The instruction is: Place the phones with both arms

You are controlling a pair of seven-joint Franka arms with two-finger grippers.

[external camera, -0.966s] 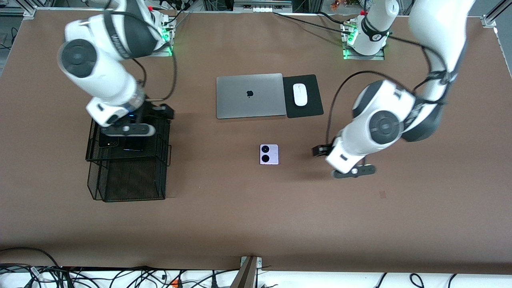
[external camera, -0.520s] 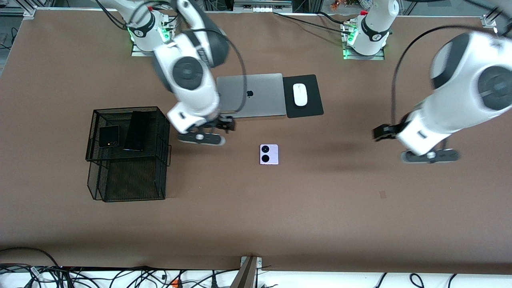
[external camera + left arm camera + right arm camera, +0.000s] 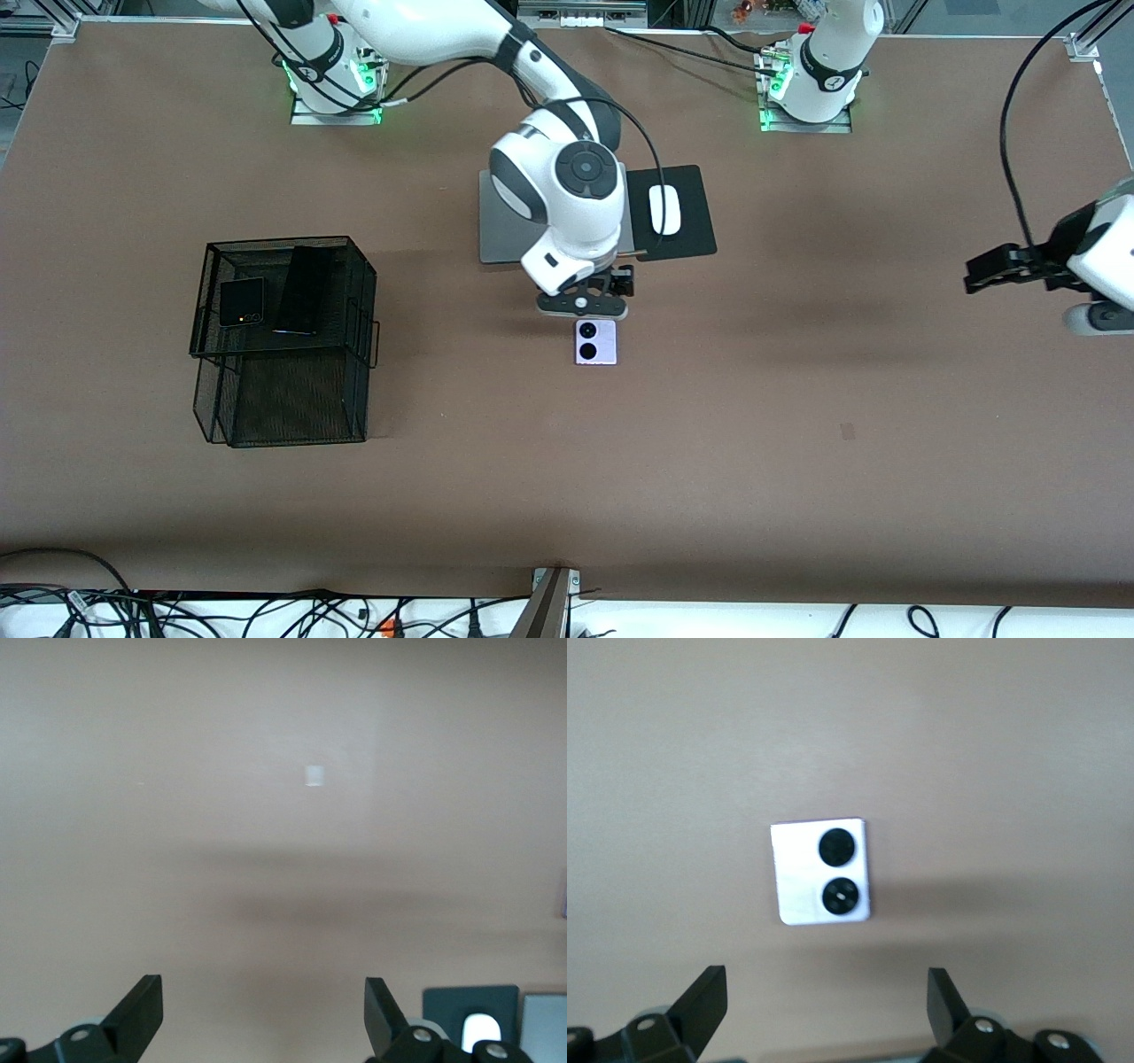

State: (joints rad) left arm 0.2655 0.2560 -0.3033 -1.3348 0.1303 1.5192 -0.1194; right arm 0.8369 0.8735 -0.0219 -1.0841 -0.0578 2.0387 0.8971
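Right gripper (image 3: pixel 592 297), jaws spread and empty, was swung from the wire basket (image 3: pixel 363 292) to above the lilac-white phone (image 3: pixel 595 342) at mid-table | two black phones (image 3: pixel 276 294) were left in the basket | left gripper (image 3: pixel 1032 266), spread, was withdrawn to the table's edge | one phone remained.

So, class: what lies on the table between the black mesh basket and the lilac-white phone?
Nothing: in the front view the brown table runs bare from the black mesh basket to the lilac-white phone.
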